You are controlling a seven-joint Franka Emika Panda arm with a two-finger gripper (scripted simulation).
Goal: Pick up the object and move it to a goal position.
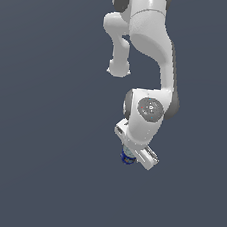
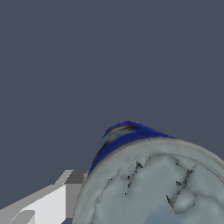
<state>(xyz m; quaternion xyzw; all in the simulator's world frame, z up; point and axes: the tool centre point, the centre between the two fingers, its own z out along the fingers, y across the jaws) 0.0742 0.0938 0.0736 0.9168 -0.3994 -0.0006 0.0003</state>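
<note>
1. The white robot arm [image 1: 152, 50] reaches down from the top of the exterior view; it bends at a round joint [image 1: 150, 109] and ends in the claw [image 1: 130, 155].
2. The can [image 1: 126, 157] sits right at the claw; in the exterior view only a small dark blue bit of it peeks out from under the white hand of the arm, on the exterior view's left side of that hand.
3. In the wrist view the can [image 2: 144, 183] is very close and fills a big part of the picture; its grey lid looks bumpy and cracked, and it faces the camera; behind the lid a band of the dark blue label shows, with an orange and pale streak on it.
4. One white and grey finger [image 2: 48, 203] of the claw shows in the wrist view; it lies just beside the can's side; I cannot tell if it touches the can; the other finger is hidden.
5. I cannot tell if the claw is clamped on the can or not; the fingertips are hidden in both views.
6. All around is a plain dark grey-blue ground; no edge or corner shows, so I cannot tell if the can rests on something or is up in the air.
</note>
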